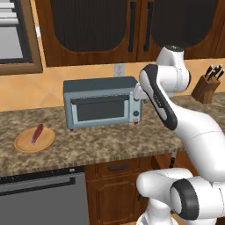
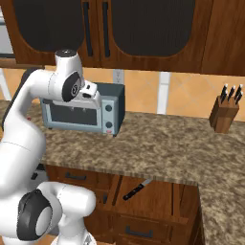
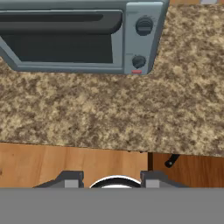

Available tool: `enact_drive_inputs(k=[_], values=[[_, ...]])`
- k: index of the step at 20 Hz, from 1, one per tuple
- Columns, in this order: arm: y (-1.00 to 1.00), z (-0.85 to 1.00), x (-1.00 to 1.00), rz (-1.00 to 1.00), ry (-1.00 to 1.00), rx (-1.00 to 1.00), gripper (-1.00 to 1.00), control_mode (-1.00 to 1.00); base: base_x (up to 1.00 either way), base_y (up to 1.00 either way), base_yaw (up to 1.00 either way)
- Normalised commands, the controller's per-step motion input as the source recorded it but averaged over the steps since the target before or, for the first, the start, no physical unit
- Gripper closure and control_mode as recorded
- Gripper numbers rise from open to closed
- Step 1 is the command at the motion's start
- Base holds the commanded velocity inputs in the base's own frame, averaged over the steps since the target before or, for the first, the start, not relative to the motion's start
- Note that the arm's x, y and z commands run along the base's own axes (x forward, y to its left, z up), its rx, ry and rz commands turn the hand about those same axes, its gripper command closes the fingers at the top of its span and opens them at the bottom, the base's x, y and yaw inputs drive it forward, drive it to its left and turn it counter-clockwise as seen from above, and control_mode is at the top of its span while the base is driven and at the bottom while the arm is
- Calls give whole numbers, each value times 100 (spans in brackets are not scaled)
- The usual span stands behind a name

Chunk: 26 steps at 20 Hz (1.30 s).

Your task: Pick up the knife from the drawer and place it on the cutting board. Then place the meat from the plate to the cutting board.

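slim black-handled knife (image 3: pixel 171 161) lies at 2 o'clock from gripper (image 3: pixel 113 178), long axis diagonal, below counter edge; finger gap: can't tell.

No text, label, brand name, number or sign can be read anywhere in these pictures. The toaster oven (image 1: pixel 101 103) has two round knobs and a small red mark on its control panel, seen closest in the hand view, but they carry no legible marking. The wall outlet plate (image 1: pixel 119 70) above it is plain as well.
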Motion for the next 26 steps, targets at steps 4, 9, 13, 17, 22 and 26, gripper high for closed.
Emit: enact_drive_inputs(k=[4, 9, 13, 17, 22, 26], values=[[8, -3, 0, 0, 0, 0, -100, 100, -1, 29, -1], [0, 0, 0, 0, 0, 0, -100, 100, 0, 76, -20], [0, 0, 0, 0, 0, 0, -100, 100, 1, 15, -38], [0, 0, 0, -5, 0, 0, -100, -100, 8, 0, -24], [-37, -46, -12, -6, 5, 2, -100, -100, 0, 0, 0], [-100, -66, -51, -10, 2, 13, -100, -100, 0, 0, 0]])
